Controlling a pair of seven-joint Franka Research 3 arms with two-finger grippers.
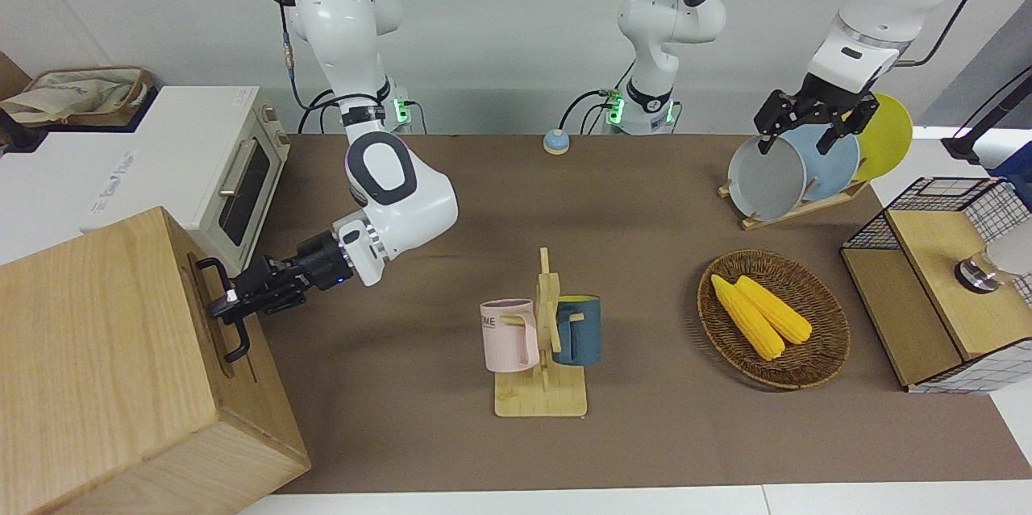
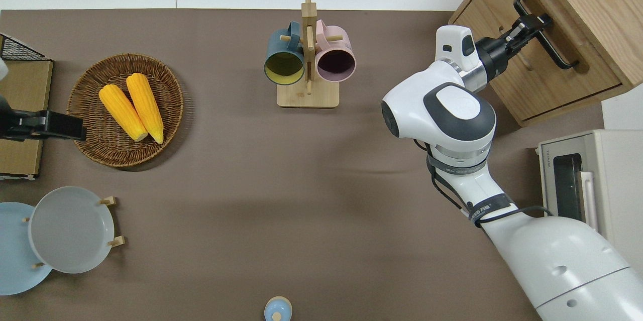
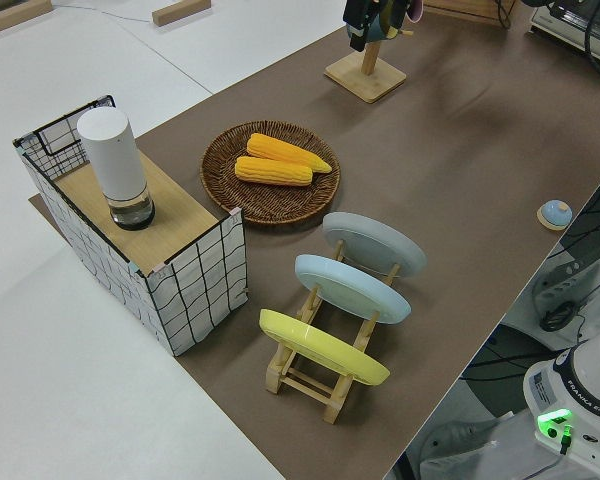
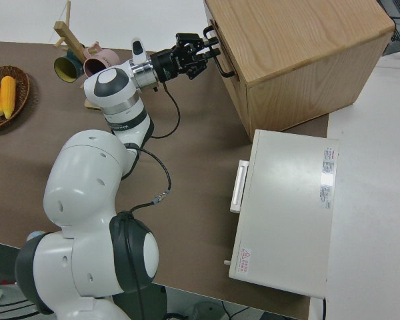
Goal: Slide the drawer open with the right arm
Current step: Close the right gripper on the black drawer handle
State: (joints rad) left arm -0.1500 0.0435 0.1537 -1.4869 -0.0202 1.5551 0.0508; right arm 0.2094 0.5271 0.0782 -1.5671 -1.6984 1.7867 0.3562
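Light-wood drawer (image 2: pixel 540 67) sits nearly flush in its box, right tool (image 2: pixel 533 23) partly open around its black bar handle (image 2: pixel 545 39).

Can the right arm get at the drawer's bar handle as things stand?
Probably yes. The right gripper is already at the black bar handle on the drawer front, with nothing between them. Whether its jaws have closed on the bar cannot be told. The left arm is parked.
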